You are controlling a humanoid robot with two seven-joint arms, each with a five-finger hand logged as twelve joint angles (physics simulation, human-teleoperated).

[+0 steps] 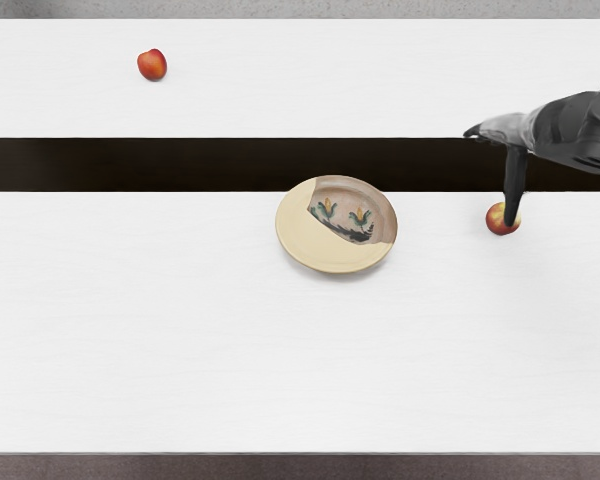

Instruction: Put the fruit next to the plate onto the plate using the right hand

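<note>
Closest to the camera is just the wide front slab of the white table (180,330), nothing sitting on it down there. All the action is further back on the right.

The right hand (508,138) comes in from the right edge, dark grey and hanging above the table. It reads as spread rather than clenched: one long dark finger (515,185) points straight down while the rest stick out to the left, and nothing is wrapped up in it. That downward finger tip lands right on top of the small round red-and-yellow fruit (497,222), or at least overlaps it from this angle. I can't say for sure it's touching. My guess is the hand is lined up over the fruit so it can close around it from above.

The fruit sits on the table, right of the round cream-yellow ceramic plate (300,240) and clearly apart from it, so it isn't on the plate yet. The plate has a brownish painted patch with two little green-and-orange figures, and it sits right at the back edge of the front slab, next to the dark gap (180,165) running across the table. That's a short sideways carry to the left once the fruit is actually held.

Way off at the far left on the back slab is a second red fruit (152,64). It's nowhere near the plate, so I'd say it's not the one the task means. Left arm doesn't show at all.
</note>
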